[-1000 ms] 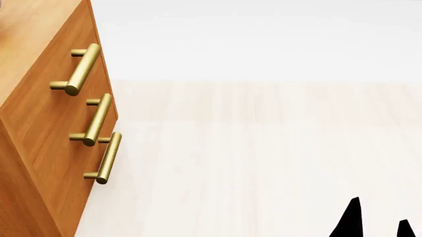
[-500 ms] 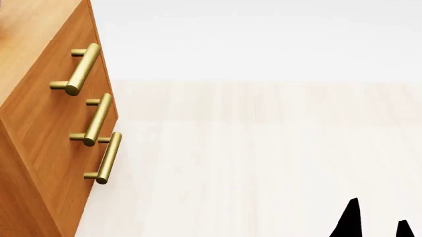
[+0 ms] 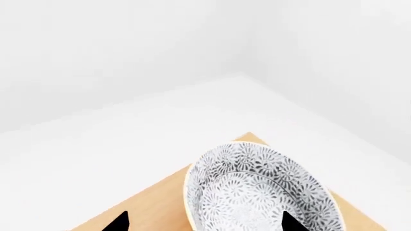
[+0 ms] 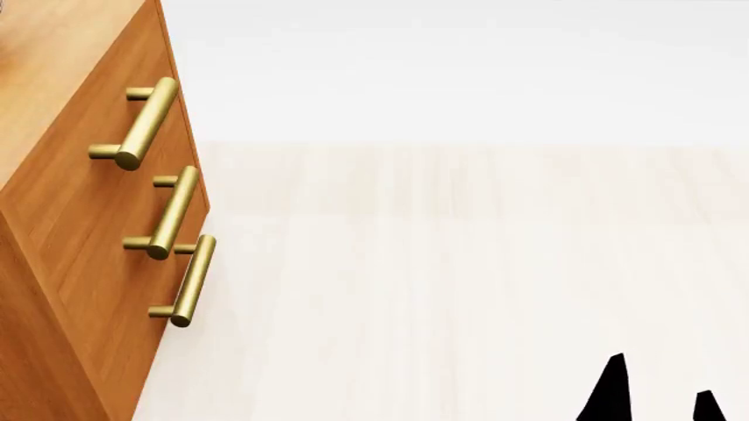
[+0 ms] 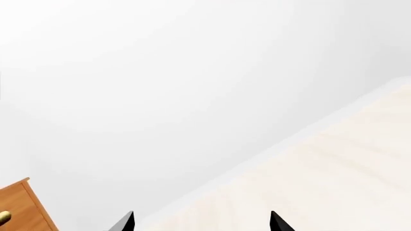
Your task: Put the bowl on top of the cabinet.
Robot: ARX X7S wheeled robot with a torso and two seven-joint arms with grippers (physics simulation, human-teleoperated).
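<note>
**One bowl on the cabinet top, seen mostly from the left wrist**

We count one bowl, one cabinet and three brass bar handles on its drawer fronts: the top handle, the middle handle and the bottom handle.

The bowl appears clearly in the left wrist view alone. There it sits on the light wood top of the cabinet, close to one corner, its grey-and-white floral inside facing up. The head view shows the cabinet's orange-brown front and a sliver of its top, with pale floor stretching away to its right, and only the edge of the bowl at the top left corner. The right wrist view catches only a small corner of the cabinet, a bit of brass at the edge, the floor and a white wall.

Of the left gripper we see two dark fingertips set wide apart, one beside the bowl over bare wood, the other in front of the bowl's inside. Whether that tip touches the bowl, we cannot tell. The jaws are spread and grip nothing.

The right gripper also shows two separated tips with empty space between them, over the floor.
</note>
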